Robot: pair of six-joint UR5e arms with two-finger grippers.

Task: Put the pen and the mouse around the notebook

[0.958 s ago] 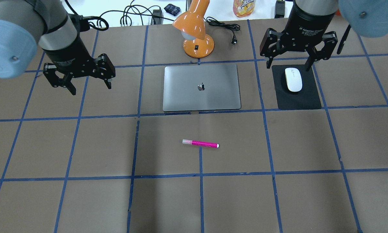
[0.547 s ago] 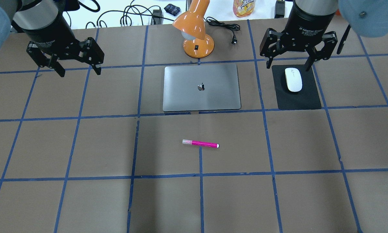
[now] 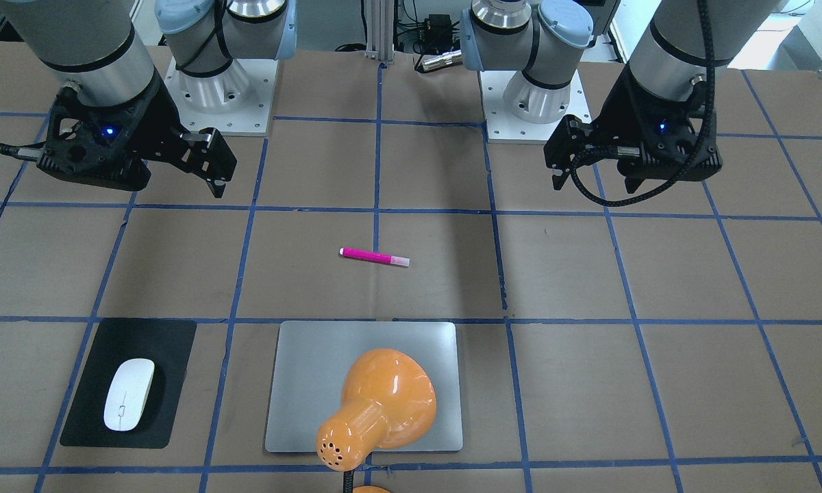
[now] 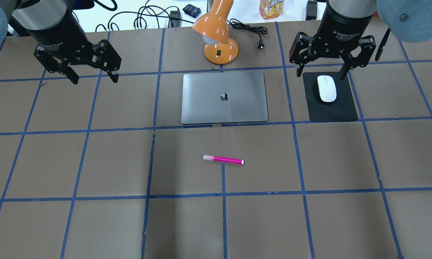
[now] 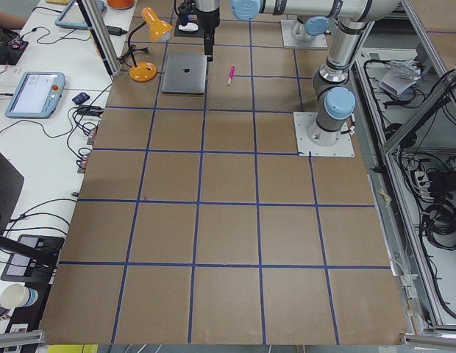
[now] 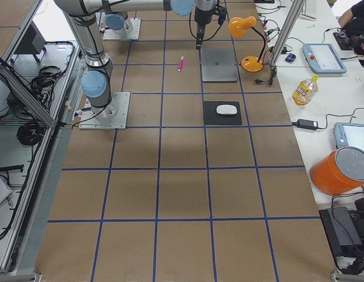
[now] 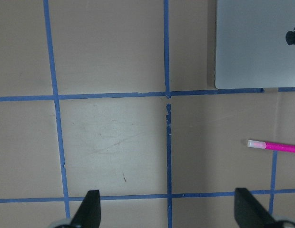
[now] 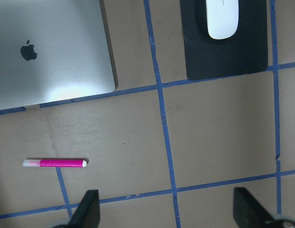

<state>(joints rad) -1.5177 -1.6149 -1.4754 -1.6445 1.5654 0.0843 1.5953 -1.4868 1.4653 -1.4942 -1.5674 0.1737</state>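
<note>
The silver-grey notebook (image 4: pixel 224 97) lies closed at the table's far middle. On the brown table in front of it lies the magenta pen (image 4: pixel 223 159), also seen in the left wrist view (image 7: pixel 273 146) and the right wrist view (image 8: pixel 54 163). The white mouse (image 4: pixel 326 88) rests on a black mat (image 4: pixel 333 109) to the right of the notebook. My right gripper (image 4: pixel 321 75) hangs open just beyond the mouse's far end and holds nothing. Far to the notebook's left, my left gripper (image 4: pixel 93 80) is open and empty.
An orange desk lamp (image 4: pixel 219 43) stands behind the notebook, and its shade covers part of the notebook in the front-facing view. Its black cord and plug (image 4: pixel 261 45) trail to the right. Cables and a bottle (image 4: pixel 271 9) sit beyond the table's far edge.
My left gripper moved away toward the far left, then drifted slightly right, staying open. The right gripper, pen, mouse and notebook have not moved.
</note>
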